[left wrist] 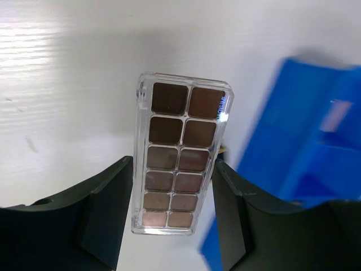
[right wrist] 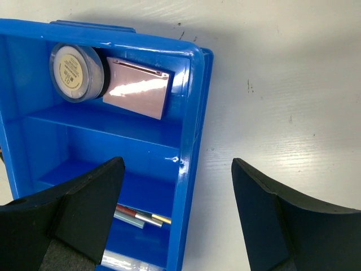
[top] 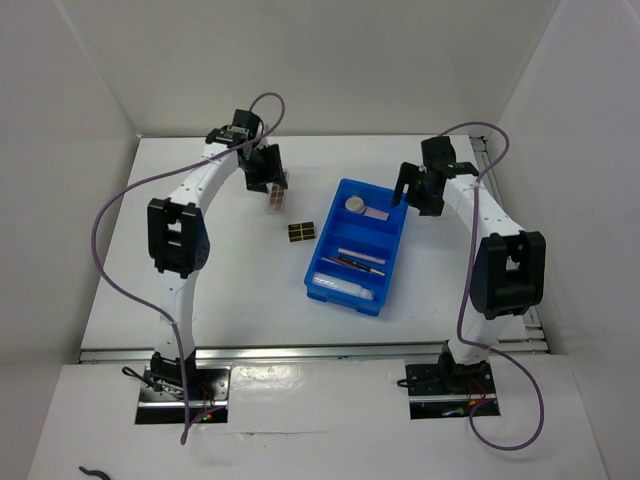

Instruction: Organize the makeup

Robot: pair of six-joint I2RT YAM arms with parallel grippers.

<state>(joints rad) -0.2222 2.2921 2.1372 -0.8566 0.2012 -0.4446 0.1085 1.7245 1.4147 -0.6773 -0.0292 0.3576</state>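
Well, the left gripper (left wrist: 172, 166) clamps the clear eyeshadow palette (left wrist: 177, 164), far and to the left of the blue bin (top: 345, 302).
Its fingers (left wrist: 110, 206) press the long edges of the slick case near the middle only, so I judge that a quick swing could let it pivot or slip out. The black palette with gold squares (top: 299, 232) lies on the table (top: 250, 300) between this hold and the bin, and a low carry might knock it. The right gripper (right wrist: 177, 169) hangs spread wide and empty over the bin's far right corner, where the two arms could clash. That far compartment already holds the round compact (right wrist: 76, 70) and pink square compact (right wrist: 138, 87) side by side, leaving little room.
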